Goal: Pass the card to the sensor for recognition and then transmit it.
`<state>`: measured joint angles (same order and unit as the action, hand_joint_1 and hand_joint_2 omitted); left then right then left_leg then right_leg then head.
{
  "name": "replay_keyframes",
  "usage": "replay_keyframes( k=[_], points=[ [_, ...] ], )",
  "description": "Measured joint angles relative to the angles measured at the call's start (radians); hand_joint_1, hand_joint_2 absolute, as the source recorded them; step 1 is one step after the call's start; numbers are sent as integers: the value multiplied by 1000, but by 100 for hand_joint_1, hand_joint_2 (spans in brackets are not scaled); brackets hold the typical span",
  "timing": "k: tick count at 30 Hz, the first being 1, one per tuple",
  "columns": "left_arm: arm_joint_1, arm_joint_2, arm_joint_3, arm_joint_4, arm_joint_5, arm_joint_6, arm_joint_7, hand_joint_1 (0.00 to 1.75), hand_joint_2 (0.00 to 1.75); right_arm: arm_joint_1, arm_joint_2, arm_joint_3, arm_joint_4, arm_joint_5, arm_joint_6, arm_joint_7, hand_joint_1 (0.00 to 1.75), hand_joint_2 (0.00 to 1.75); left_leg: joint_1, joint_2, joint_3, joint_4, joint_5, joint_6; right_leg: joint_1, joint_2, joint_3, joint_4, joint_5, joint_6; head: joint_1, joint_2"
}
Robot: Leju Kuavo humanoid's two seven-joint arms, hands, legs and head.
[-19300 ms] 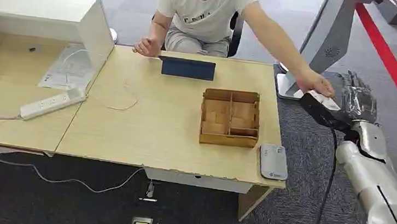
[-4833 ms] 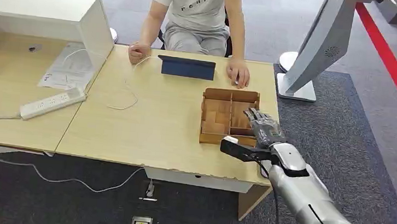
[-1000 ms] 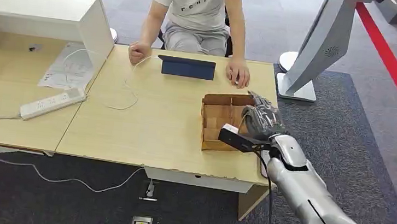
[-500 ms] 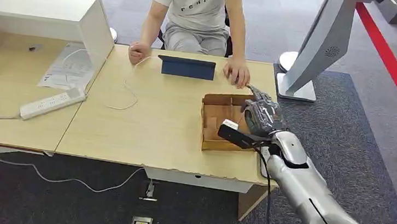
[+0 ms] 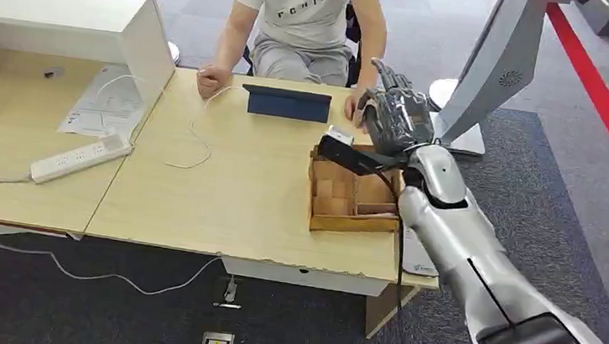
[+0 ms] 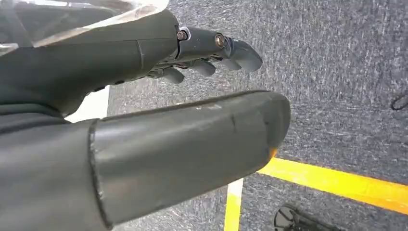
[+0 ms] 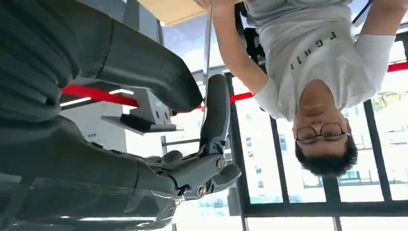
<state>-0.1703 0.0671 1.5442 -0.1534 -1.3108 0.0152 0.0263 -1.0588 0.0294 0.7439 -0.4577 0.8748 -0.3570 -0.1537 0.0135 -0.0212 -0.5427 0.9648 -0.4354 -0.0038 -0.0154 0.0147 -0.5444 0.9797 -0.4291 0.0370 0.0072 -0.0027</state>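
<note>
My right hand (image 5: 392, 117) is raised over the table's far edge, just past the wooden box (image 5: 355, 200) and close to the person's hand (image 5: 353, 107). It pinches a small white card (image 5: 339, 133) between thumb and a finger. The right wrist view shows the card (image 7: 207, 57) edge-on as a thin strip in my right hand (image 7: 96, 144), with the seated person (image 7: 308, 62) beyond. The grey card sensor (image 5: 419, 257) lies at the table's front right corner, partly hidden by my forearm. My left hand (image 6: 144, 120) hangs over the carpet, fingers apart and holding nothing.
A dark blue tablet case (image 5: 288, 103) stands at the far edge before the person. A power strip (image 5: 79, 159), papers and a white shelf unit (image 5: 71, 23) sit on the left table. A monitor stand (image 5: 457, 128) is right of the table.
My right hand has lifted from over the wooden box and travelled toward the far edge, carrying the card up beside the person's hand. The person leaned slightly.
</note>
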Motion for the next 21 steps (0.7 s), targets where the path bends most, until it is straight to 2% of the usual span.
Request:
replay_keyframes(
  k=[6,14,21],
  points=[
    [0,-5,-1,0,-10,1,5,0,0,-42,13,1,53,52,48,72,175,175,0,0,0,0,0,0,0,0,0,0,0,0,0,0],
    [1,-11,-1,0,-8,6,23,0,0,-53,11,2,101,101,60,142,175,175,0,0,0,0,0,0,0,0,0,0,0,0,0,0],
    [1,-16,-1,0,-10,9,41,0,0,-63,2,3,126,119,70,150,175,175,0,0,0,0,0,0,0,0,0,0,0,0,0,0]
  ],
)
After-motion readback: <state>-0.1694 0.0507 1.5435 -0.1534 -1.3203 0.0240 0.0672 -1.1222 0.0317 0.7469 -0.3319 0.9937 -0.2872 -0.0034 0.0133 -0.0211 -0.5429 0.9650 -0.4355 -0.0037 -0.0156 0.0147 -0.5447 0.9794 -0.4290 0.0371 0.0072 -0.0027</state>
